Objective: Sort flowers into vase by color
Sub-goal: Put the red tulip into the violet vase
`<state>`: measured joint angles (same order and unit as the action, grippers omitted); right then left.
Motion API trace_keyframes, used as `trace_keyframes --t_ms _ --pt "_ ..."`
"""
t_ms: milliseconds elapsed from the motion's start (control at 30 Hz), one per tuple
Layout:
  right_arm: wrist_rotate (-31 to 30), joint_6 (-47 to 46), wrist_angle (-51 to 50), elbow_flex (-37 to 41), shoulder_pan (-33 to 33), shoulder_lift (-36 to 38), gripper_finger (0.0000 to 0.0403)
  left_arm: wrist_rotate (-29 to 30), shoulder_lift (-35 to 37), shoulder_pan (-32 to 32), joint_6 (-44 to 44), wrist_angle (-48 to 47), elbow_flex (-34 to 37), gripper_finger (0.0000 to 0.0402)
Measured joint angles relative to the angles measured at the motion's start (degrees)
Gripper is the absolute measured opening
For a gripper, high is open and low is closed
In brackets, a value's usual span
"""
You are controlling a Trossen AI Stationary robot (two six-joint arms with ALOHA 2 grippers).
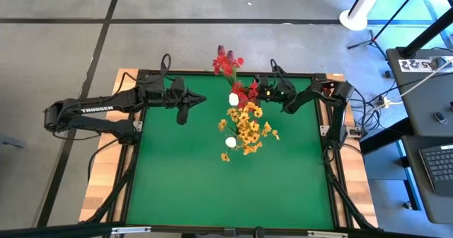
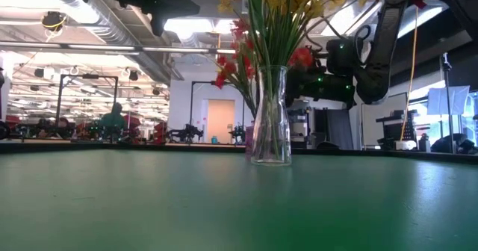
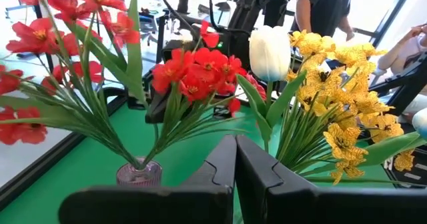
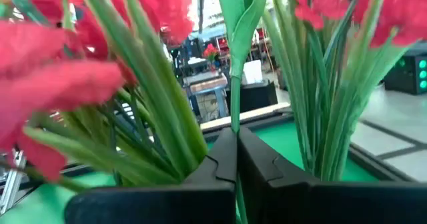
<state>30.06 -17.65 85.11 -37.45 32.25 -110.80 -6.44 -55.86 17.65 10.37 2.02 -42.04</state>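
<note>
The right pincer point(image 4: 236, 159) is clamped on a thin green flower stem point(image 4: 235, 111) among the red blossom clusters point(image 1: 228, 62) at the bench's far edge. The yellow blossom clusters point(image 1: 248, 128) and white tulip buds point(image 1: 233, 98) stand in a clear glass vase point(image 2: 270, 116) mid-bench. Judging by this, a placement is underway; next, the stem needs lowering and releasing. The left pincer point(image 3: 235, 164) hovers nearby, fingers together, empty. The green-topped bench point(image 1: 184, 181) sits in a bright workshop.
</note>
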Motion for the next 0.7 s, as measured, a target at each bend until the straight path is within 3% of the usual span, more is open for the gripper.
trace_keyframes --t_ms 400,700 --pt "3.66 -0.07 -3.02 0.0 0.0 0.0 0.001 0.37 0.0 0.0 0.06 0.0 0.0 0.0" --pt "5.57 -0.11 -3.22 0.04 0.04 0.0 0.0087 0.38 0.0 0.0 1.57 0.0 0.0 0.0"
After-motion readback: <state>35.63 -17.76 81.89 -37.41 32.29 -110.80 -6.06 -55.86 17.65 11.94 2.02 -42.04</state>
